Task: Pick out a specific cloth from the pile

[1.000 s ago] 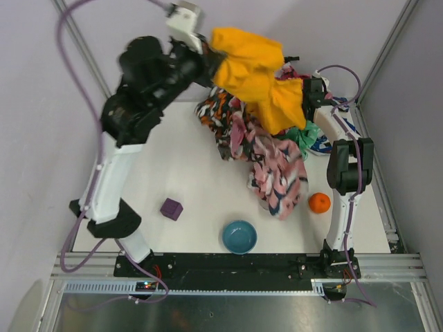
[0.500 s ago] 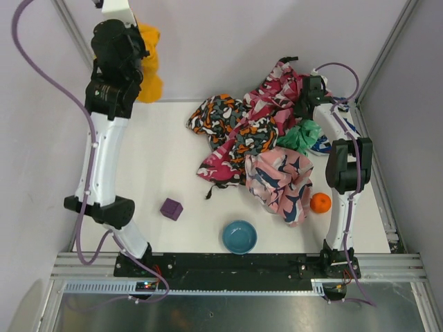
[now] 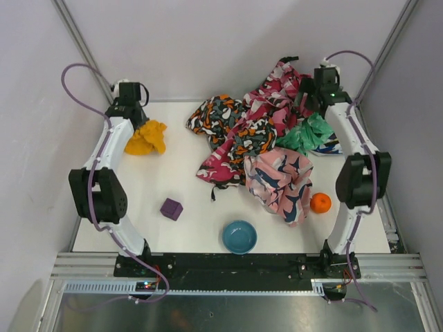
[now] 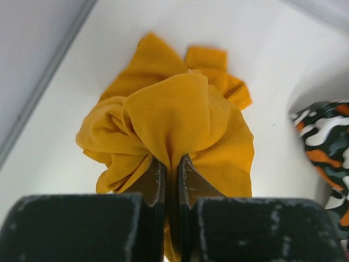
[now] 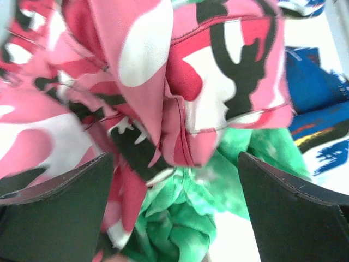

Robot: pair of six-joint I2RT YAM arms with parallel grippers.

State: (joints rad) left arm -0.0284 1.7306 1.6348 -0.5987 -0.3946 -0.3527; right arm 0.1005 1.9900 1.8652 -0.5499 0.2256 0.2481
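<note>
The yellow-orange cloth (image 3: pixel 146 137) lies bunched on the white table at the far left, apart from the pile (image 3: pixel 259 149). My left gripper (image 3: pixel 133 119) is shut on a fold of the cloth (image 4: pixel 174 114), the fabric pinched between its fingers (image 4: pixel 154 183). The pile is a heap of pink camouflage, green, and black-orange-white cloths at the back right. My right gripper (image 3: pixel 320 93) hangs over the pile's far right end, open wide. Pink camouflage (image 5: pixel 180 82) and green cloth (image 5: pixel 191 218) show between its fingers (image 5: pixel 60 213) without being pinched.
A small orange ball (image 3: pixel 320 203) sits right of the pile near the right arm. A purple cube (image 3: pixel 172 208) and a blue bowl (image 3: pixel 239 236) stand near the front. A blue-and-white cloth (image 5: pixel 322 109) lies under the pile's right edge. Frame posts border the table.
My left arm swung the yellow-orange cloth from above the pile to the far left and lowered it onto the table. My right gripper opened and let go of the pile, which settled.
</note>
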